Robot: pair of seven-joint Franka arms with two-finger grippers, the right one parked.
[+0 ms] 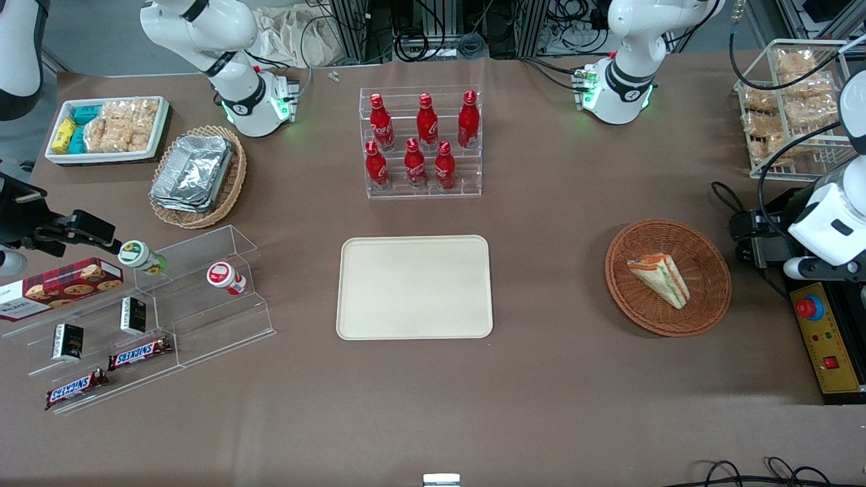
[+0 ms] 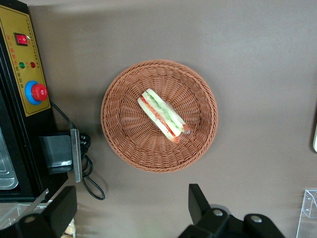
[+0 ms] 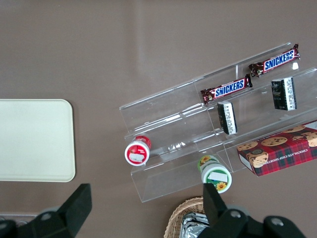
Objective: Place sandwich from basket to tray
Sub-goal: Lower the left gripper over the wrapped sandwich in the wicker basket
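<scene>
The sandwich (image 1: 660, 277), a pale wedge with orange-red and green layers, lies in the round reddish-brown wicker basket (image 1: 710, 297) toward the working arm's end of the table. The wrist view shows the sandwich (image 2: 162, 115) in the middle of the basket (image 2: 124, 134). My left gripper (image 1: 747, 233) hangs beside the basket, above the table, apart from it. In the wrist view the gripper (image 2: 131, 208) is open and empty, with bare table between its fingers (image 2: 198, 198). The cream-beige tray (image 1: 414, 287) lies empty at the table's middle.
A black and yellow control box (image 1: 827, 338) with a red button stands beside the basket. A clear rack of red bottles (image 1: 423, 142) stands farther from the camera than the tray. A wire rack of snack bags (image 1: 791, 101) and a clear snack shelf (image 1: 135, 318) stand at the table's ends.
</scene>
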